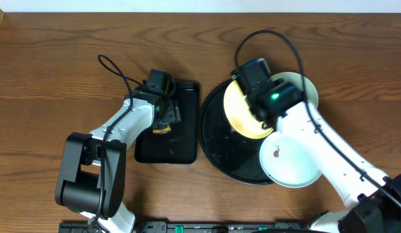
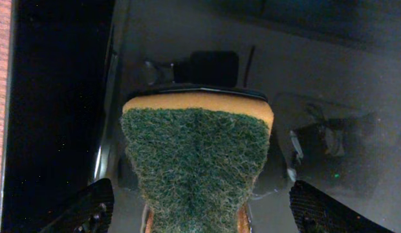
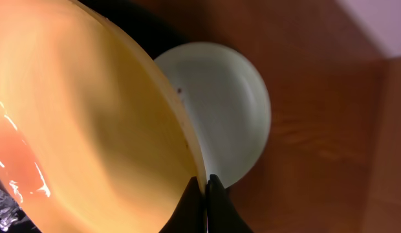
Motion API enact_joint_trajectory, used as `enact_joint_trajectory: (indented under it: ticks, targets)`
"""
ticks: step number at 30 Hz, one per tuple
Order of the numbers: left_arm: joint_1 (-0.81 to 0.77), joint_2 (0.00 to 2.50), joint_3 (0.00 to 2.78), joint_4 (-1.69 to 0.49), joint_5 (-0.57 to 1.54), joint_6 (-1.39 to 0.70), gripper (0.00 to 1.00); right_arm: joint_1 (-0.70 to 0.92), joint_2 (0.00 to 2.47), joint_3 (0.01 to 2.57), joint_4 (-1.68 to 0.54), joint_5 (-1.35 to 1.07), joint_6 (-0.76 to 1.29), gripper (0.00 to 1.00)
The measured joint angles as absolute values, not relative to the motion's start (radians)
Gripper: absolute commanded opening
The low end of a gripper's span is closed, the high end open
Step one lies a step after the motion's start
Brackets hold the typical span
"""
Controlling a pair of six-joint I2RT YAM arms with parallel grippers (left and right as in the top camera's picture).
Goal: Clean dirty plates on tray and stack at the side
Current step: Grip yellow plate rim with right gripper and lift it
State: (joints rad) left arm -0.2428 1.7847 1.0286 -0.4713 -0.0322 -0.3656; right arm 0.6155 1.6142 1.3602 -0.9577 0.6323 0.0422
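1. My right jaws are clamped on the thin rim of the yellow plate point(image 3: 90, 129). I hold it tipped over the round tray point(image 1: 216, 139).
2. My left jaws hang over the small tray point(image 1: 187, 152). The sponge point(image 2: 197, 162) sits between them, green side to the camera. The dark tips show wide on both sides, and I cannot tell if they pinch the sponge lower down.
3. I think this is the wiping step for the yellow plate. No plate sits out on the bare tabletop point(image 1: 52, 58) yet.
4. Next, the sponge and the plate must come together. They are well apart now, so one arm has to reach across. I must keep the plate steady by its edge.
5. One mint plate point(image 1: 291, 162) with a red spot lies at the tray's rim. A second mint plate point(image 1: 307, 87) is mostly hidden under my right arm.
6. A red smear shows on the yellow plate.
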Motion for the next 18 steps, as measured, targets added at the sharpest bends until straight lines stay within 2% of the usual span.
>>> enact_joint_trajectory:
  ticks: [10, 18]
  targets:
    - [-0.243, 1.785, 1.029, -0.471, -0.032, -0.366, 0.88, 0.836, 1.614, 1.361, -0.988, 0.939, 0.119, 0.01]
    - [-0.243, 1.785, 1.029, -0.471, -0.032, -0.366, 0.88, 0.921, 1.614, 1.361, -1.024, 1.135, 0.237, 0.01]
